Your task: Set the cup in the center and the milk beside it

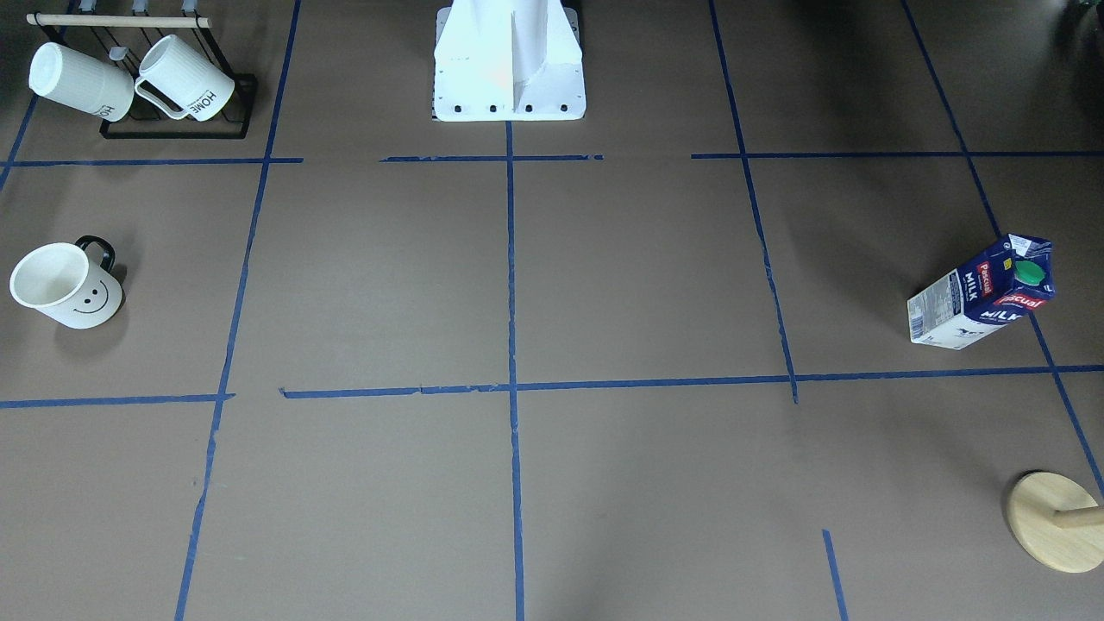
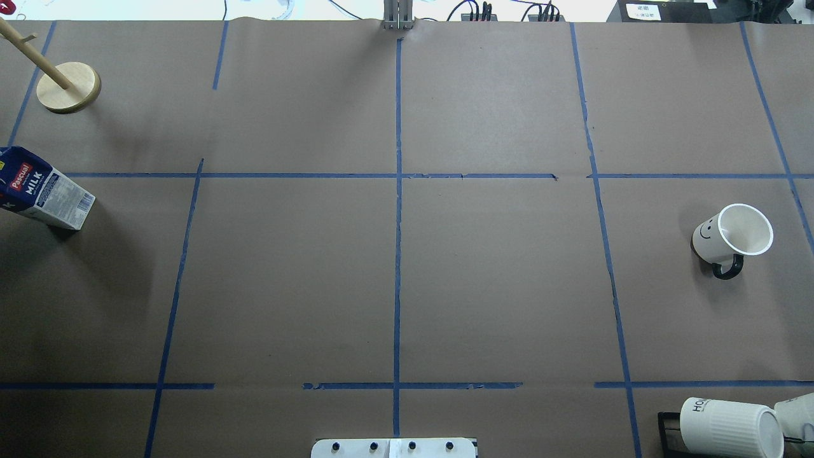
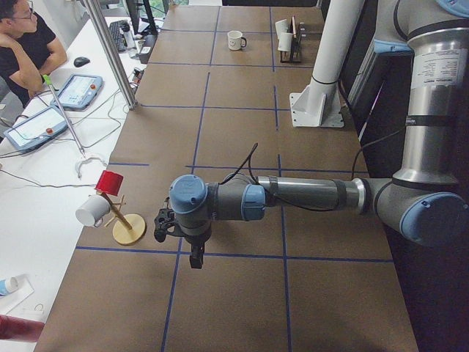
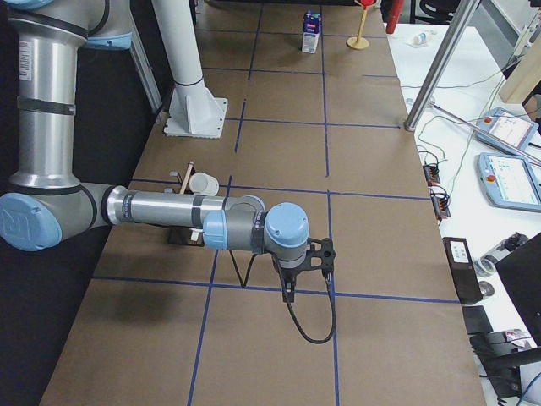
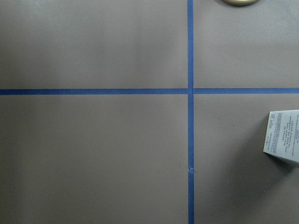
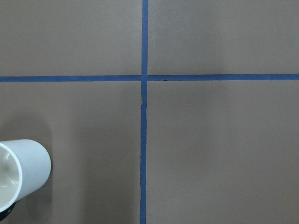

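Cup upright, milk capped, well apart; left tool, right tool: cannot tell.

We see the bench in brown paper, crossed by blue tape lines. By the edge on the robot's right, the cup is smooth white with a black handle and a black smiley face. By the opposite edge, the milk carton is dark blue with red labels, white lettering and a green cap. In the robot's near right corner, the ribbed mugs are white and their wire rack is black. In the far left corner, the stand is pale wood.
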### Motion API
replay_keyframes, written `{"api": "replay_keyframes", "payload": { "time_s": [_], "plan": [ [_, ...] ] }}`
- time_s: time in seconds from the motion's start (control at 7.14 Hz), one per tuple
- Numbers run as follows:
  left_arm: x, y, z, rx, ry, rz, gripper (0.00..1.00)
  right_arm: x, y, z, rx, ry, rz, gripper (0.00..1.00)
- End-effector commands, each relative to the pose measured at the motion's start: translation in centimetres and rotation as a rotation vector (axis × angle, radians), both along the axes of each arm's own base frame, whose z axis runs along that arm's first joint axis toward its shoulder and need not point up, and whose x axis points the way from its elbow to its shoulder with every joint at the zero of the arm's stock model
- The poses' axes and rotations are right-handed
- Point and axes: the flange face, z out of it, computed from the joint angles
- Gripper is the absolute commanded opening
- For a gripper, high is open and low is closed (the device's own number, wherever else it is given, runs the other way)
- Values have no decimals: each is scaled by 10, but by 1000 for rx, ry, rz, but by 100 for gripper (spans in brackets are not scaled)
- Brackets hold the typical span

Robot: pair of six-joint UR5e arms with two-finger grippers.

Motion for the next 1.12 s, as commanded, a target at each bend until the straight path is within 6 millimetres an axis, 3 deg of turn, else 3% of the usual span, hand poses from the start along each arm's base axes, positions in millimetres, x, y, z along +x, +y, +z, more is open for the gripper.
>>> {"api": "replay_keyframes", "payload": {
  "time_s": [0.0, 0.98],
  "plan": [
    [0, 0, -1, 2, 0, -1, 100, 0, 1, -1, 1, 2, 1, 100],
    [0, -2, -4, 6, 3, -1, 100, -1, -1, -2, 11, -1, 0, 100]
  ]
}}
